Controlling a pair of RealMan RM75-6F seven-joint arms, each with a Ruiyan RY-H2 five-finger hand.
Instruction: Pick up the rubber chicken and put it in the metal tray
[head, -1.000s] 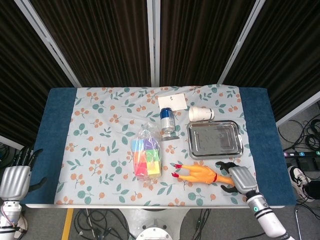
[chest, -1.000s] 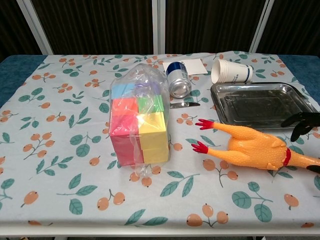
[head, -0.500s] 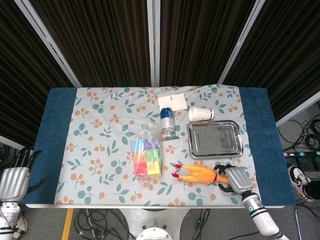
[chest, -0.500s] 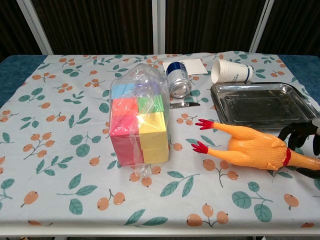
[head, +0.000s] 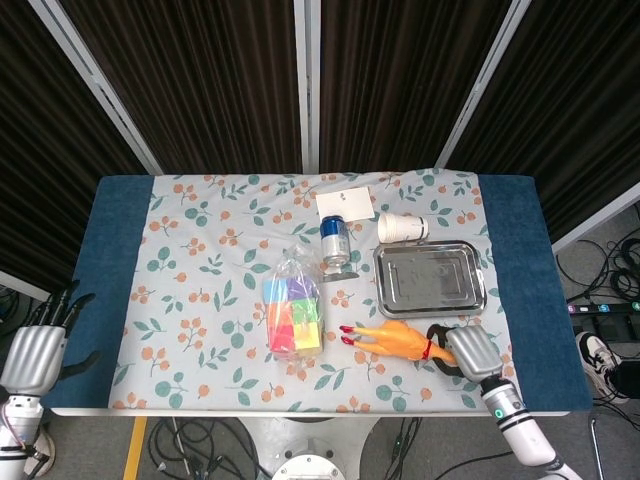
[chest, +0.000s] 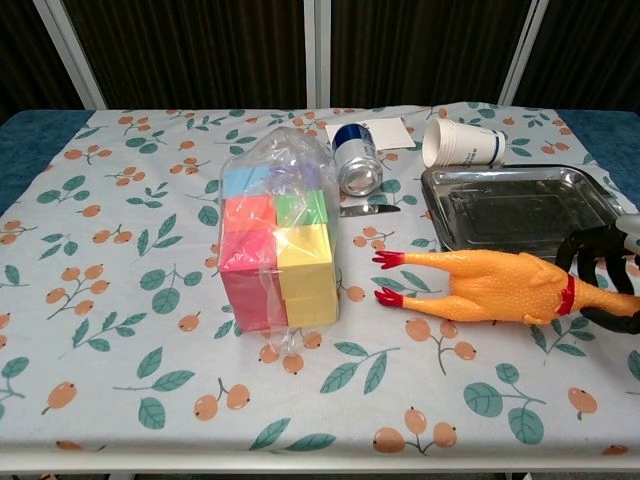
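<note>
The orange rubber chicken lies on the floral cloth in front of the metal tray, red feet pointing left. My right hand is at its head end, black fingers curled around the head and neck just past the red collar, and it grips the chicken there. The tray holds nothing. My left hand hangs off the table's left edge with fingers spread and nothing in it.
A plastic bag of coloured foam blocks stands left of the chicken. A blue can and a paper cup lie on their sides behind the tray, near a white card.
My right hand moved only slightly left at the chicken's head and its fingers closed around the neck. The chicken shifted left and straightened. The left hand barely moved.
</note>
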